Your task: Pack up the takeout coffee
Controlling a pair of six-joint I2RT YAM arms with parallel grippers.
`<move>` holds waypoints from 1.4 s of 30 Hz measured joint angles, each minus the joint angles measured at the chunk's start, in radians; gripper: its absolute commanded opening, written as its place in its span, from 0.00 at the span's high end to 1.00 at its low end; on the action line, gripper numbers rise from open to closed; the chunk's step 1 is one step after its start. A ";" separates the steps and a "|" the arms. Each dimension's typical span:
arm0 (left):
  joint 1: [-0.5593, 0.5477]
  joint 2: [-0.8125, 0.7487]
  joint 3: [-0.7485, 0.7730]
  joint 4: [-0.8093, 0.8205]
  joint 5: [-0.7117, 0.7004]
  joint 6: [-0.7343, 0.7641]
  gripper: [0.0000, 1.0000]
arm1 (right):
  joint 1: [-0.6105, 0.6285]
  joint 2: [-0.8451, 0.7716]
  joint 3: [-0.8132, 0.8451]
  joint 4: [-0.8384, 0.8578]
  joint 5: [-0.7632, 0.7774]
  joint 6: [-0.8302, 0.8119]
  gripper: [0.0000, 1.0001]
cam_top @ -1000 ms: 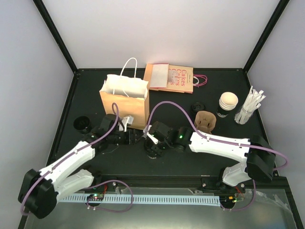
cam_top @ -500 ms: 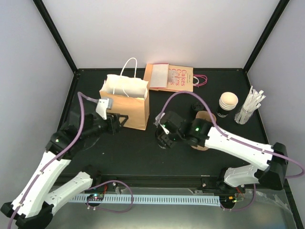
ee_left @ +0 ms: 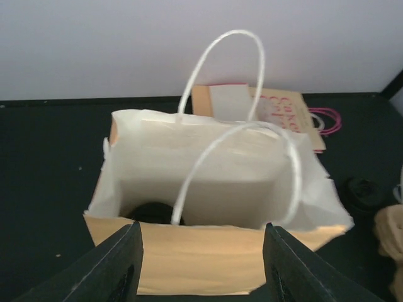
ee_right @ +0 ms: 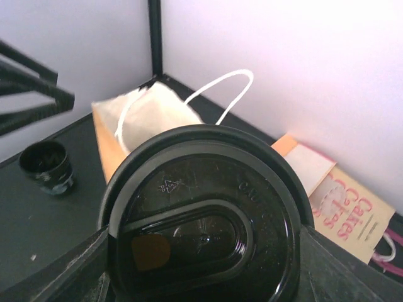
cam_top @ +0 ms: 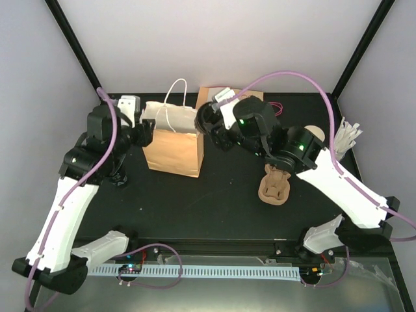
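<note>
black lidded takeout coffee (ee_right: 201, 233), aloft beside paper bag (cam_top: 172, 153) rim

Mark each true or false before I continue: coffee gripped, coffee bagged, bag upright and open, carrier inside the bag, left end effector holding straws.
1. The right end effector grips the lidded takeout coffee. True.
2. The takeout coffee is inside the paper bag. False: it is held in the air at the right edge of the bag's mouth.
3. The paper bag stands upright with its mouth open. True.
4. The cup carrier sits inside the bag. False: it lies on the table, right of the bag.
5. The left end effector holds the straws. False: its jaws stand apart, empty, beside the bag.
</note>
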State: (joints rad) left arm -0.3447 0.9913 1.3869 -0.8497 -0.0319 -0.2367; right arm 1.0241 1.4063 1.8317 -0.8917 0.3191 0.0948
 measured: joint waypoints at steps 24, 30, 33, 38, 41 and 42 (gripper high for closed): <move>0.298 0.206 0.002 0.111 0.158 -0.005 0.34 | -0.058 0.344 0.126 0.164 -0.047 -0.169 0.36; 0.301 0.206 -0.040 0.127 0.205 -0.008 0.34 | -0.091 0.349 0.126 0.042 -0.143 -0.168 0.37; 0.312 0.206 -0.048 0.132 0.224 -0.011 0.33 | -0.096 0.348 0.126 -0.012 -0.164 -0.166 0.36; 0.364 0.206 -0.048 0.143 0.274 -0.027 0.33 | -0.094 0.338 0.137 -0.095 -0.166 -0.150 0.36; 0.416 0.208 -0.048 0.148 0.309 -0.039 0.33 | -0.095 0.337 0.172 -0.146 -0.165 -0.138 0.36; 0.428 0.209 -0.048 0.149 0.316 -0.042 0.33 | -0.095 0.336 0.180 -0.157 -0.165 -0.136 0.36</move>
State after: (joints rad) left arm 0.0837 1.2003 1.3392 -0.7006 0.2844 -0.2787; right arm 0.9287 1.7424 2.0113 -1.0485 0.1543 -0.0414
